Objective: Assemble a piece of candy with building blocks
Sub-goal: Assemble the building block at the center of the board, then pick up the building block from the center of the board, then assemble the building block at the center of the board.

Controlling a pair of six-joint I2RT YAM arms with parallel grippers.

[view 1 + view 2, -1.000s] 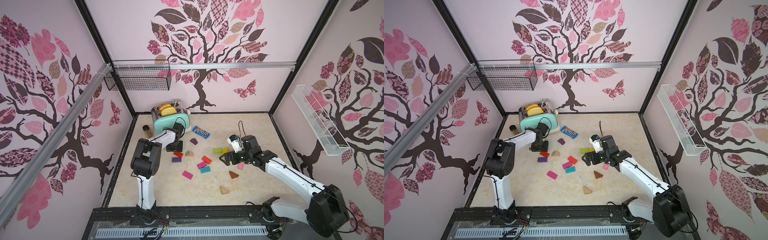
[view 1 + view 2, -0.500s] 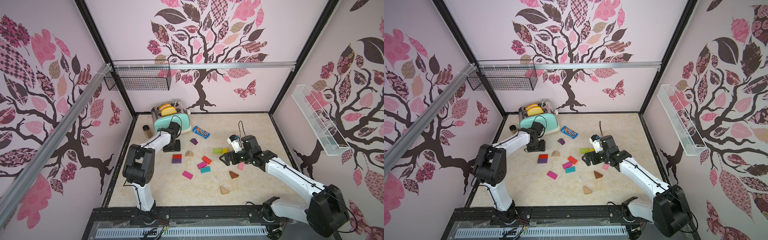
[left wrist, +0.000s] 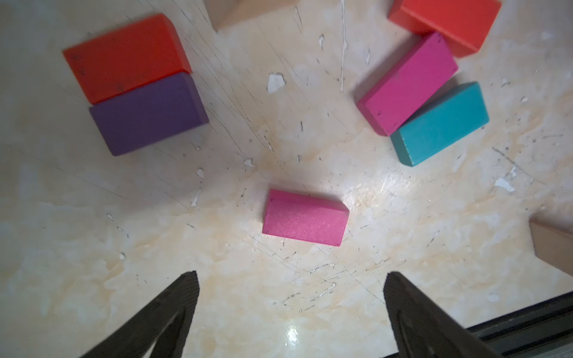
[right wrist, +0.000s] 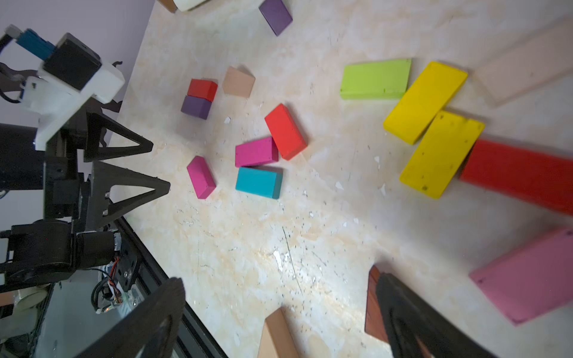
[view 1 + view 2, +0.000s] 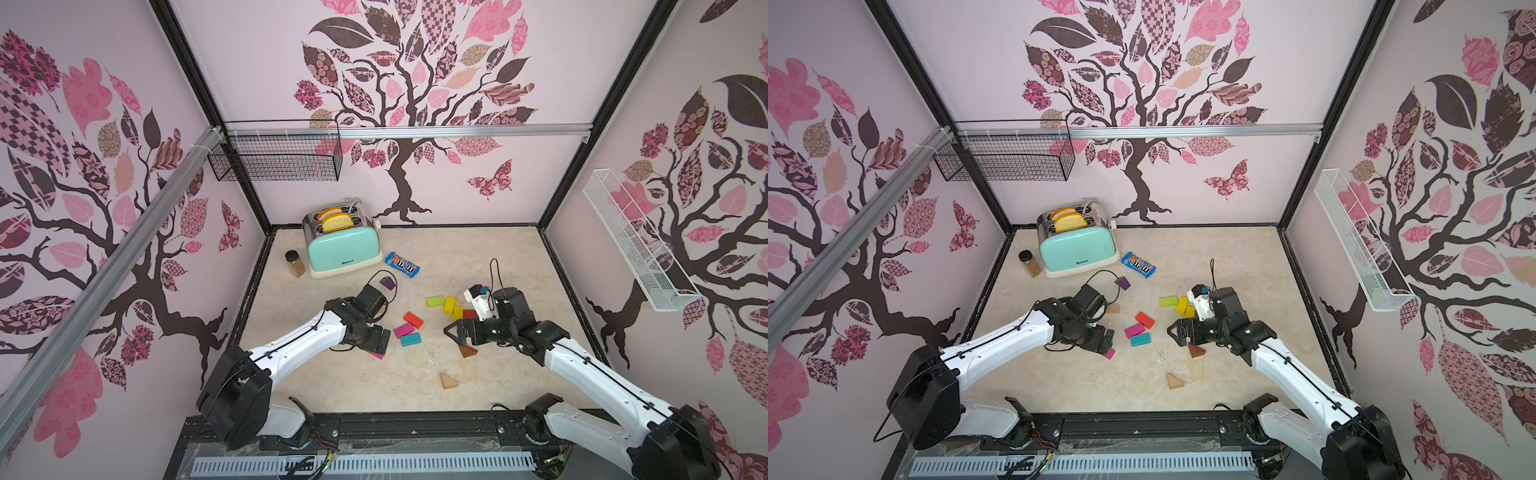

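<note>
Small painted wooden building blocks (image 5: 413,319) lie scattered flat across a scuffed cream marbled bench (image 5: 478,257); I judge the candy barely begun. Only loose groups touch: a red rectangular block (image 3: 127,55) against a purple block (image 3: 148,114), a magenta block (image 3: 407,90) between a red and a teal block (image 3: 440,124), and a green, two yellow and a red block in a cluster. The left gripper (image 3: 290,279) hovers over a lone pink rectangular block (image 3: 305,218), jaws spread and empty. The right gripper (image 4: 279,279), jaws also released, hangs beside a brown wooden triangle (image 5: 468,352). Behind stand a mint-green toaster (image 5: 344,249), a blue candy packet (image 5: 401,264) and a small spice jar (image 5: 295,263). Pink walls carry tree decals; a black wire basket (image 5: 276,156) hangs on the back wall.
</note>
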